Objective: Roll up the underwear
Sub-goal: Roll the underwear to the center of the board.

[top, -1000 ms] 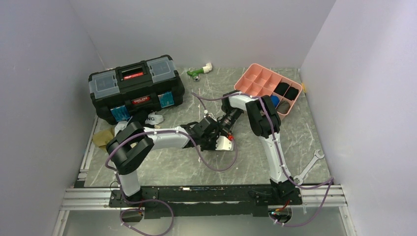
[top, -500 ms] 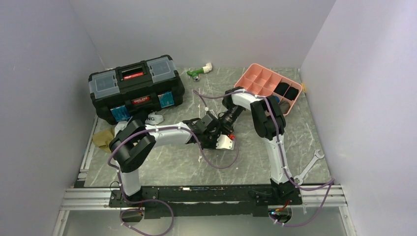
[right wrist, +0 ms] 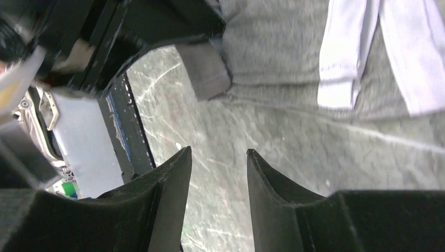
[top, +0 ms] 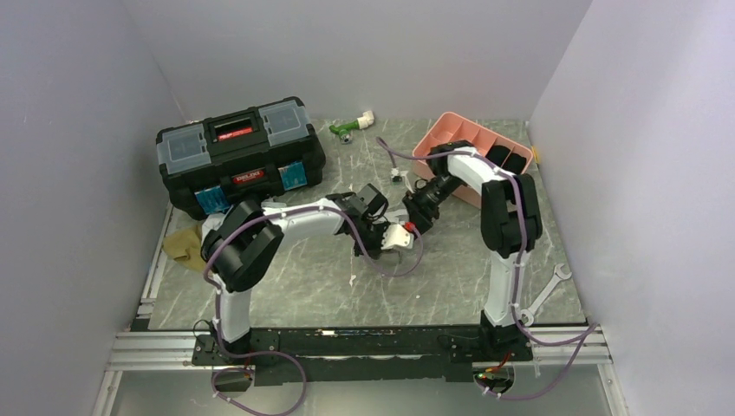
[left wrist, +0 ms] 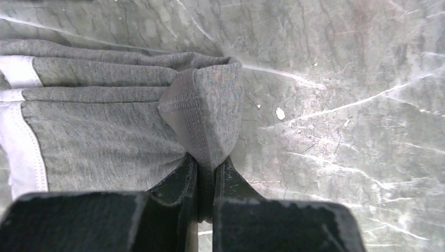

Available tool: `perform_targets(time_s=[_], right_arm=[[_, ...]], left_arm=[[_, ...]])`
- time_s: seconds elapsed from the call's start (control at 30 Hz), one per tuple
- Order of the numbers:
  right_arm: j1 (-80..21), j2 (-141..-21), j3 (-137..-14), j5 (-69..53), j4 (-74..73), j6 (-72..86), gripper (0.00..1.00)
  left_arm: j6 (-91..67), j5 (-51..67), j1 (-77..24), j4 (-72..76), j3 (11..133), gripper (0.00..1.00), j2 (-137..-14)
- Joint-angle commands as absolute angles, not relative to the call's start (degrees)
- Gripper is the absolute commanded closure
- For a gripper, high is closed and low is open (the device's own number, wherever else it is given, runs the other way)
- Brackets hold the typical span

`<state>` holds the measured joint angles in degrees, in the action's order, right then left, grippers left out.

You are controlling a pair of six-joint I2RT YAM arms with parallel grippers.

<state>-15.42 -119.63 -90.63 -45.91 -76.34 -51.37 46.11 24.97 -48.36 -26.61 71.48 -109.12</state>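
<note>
R arm [top: 507, 208] swung right, R claw [right wrist: 218, 152] apart; L claw [left wrist: 206, 164] clamped on grey underwear [left wrist: 105, 131], mostly hidden frm top.

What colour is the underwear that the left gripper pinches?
The underwear is grey with white bands; clearest in the left wrist view.

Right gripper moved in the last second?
Yes. In the top view the right gripper has shifted to the right and slightly up the picture, ending closer to the pink tray, which has stayed put.
</note>
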Motion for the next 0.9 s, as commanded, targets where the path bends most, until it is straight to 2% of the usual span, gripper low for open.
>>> perform_targets(time_s=[0.0, 0.47, 0.67, 0.87], right_arm=[[-13.04, -111.5, -85.4, -46.19, -70.22, -48.46, 0.55], [-11.98, -84.35, -63.22, -41.06, -45.75, -35.64, 0.55], [-20.51, -77.6, -55.18, -32.18, -36.2, -35.11, 0.54], [-31.01, -78.48, -53.52, -22.43, -31.68, -36.45, 0.52]], left_arm=[[46.2, 32.74, -45.44, -39.95, 77.49, 1.0, -115.92], [48.04, 52.77, -38.91, -67.93, 104.07, 1.0, -137.55], [47.61, 55.59, -38.11, -72.13, 109.01, 1.0, -143.17], [48.41, 57.81, -37.65, -77.67, 114.12, 1.0, -147.85]])
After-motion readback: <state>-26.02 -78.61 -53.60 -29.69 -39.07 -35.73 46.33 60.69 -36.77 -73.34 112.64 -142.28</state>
